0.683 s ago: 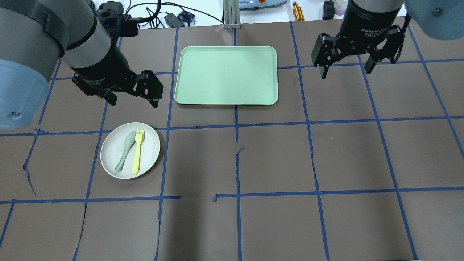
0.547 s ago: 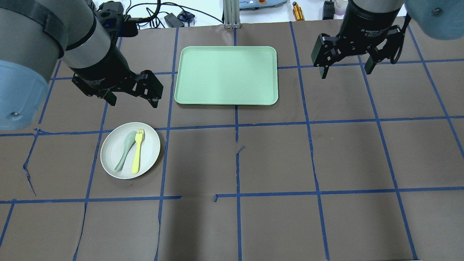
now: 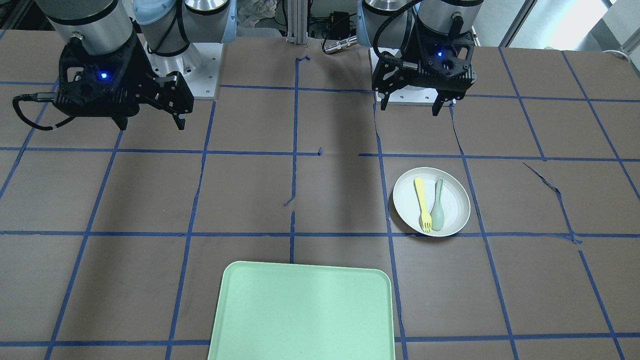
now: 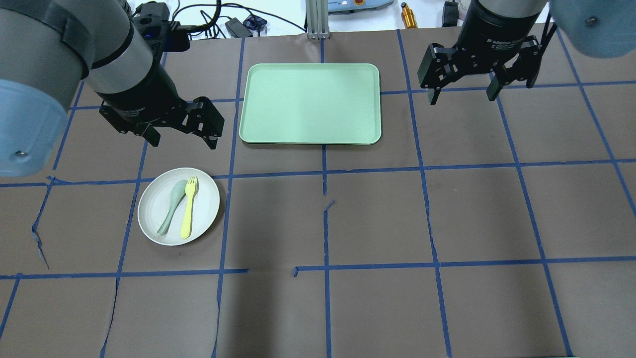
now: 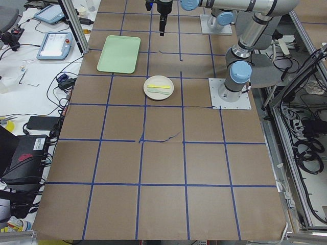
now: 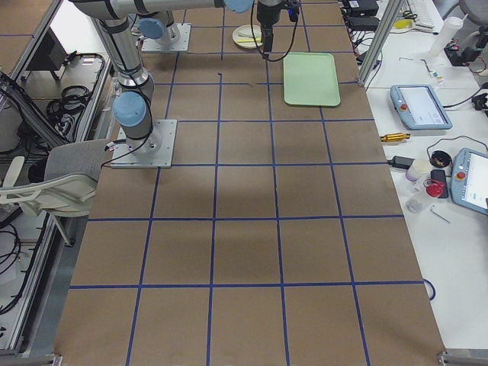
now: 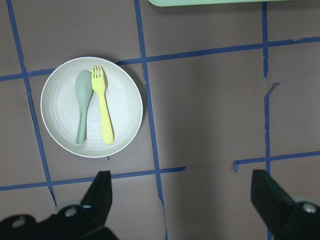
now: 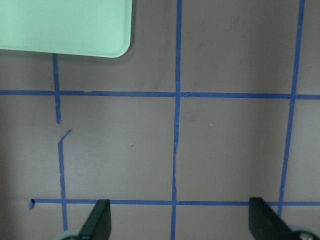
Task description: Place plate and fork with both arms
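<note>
The off-white plate lies on the brown table at the left. The pale yellow fork lies on it beside a grey-green spoon. My left gripper hovers open and empty just beyond the plate. In the left wrist view the plate and fork show ahead of the open gripper. My right gripper hangs open and empty at the far right, right of the tray. In the front view the plate, the fork, my left gripper and my right gripper all show.
A pale green rectangular tray lies at the far middle of the table; its corner shows in the right wrist view. Blue tape lines grid the brown paper. Cables and small devices lie beyond the far table edge.
My right gripper has moved a little toward the far edge and toward the tray, still open. The left gripper, plate, fork and spoon have not moved.
</note>
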Action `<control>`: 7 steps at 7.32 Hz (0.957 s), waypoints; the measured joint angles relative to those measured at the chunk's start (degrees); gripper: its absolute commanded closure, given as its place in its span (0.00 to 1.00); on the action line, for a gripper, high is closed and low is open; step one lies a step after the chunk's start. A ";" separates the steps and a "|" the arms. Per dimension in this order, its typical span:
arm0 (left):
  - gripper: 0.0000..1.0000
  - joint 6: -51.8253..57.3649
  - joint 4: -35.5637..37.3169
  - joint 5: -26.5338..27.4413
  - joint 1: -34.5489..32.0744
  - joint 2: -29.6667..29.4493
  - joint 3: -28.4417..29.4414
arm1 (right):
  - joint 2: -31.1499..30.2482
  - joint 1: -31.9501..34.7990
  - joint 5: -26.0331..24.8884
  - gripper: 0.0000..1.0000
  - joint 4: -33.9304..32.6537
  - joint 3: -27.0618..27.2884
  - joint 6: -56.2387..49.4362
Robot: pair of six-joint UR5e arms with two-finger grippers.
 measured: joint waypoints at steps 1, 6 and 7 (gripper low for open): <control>0.00 0.00 -0.03 -0.02 -0.07 -0.11 -0.12 | -0.01 0.00 0.94 0.00 -0.63 0.15 -1.89; 0.00 0.07 -0.08 0.05 -0.15 0.15 -0.36 | 0.75 -0.54 1.79 0.00 -0.79 -0.31 -7.43; 0.00 0.08 -0.09 0.06 -0.15 0.25 -0.36 | 0.91 -0.57 2.70 0.00 -0.57 -0.25 -9.52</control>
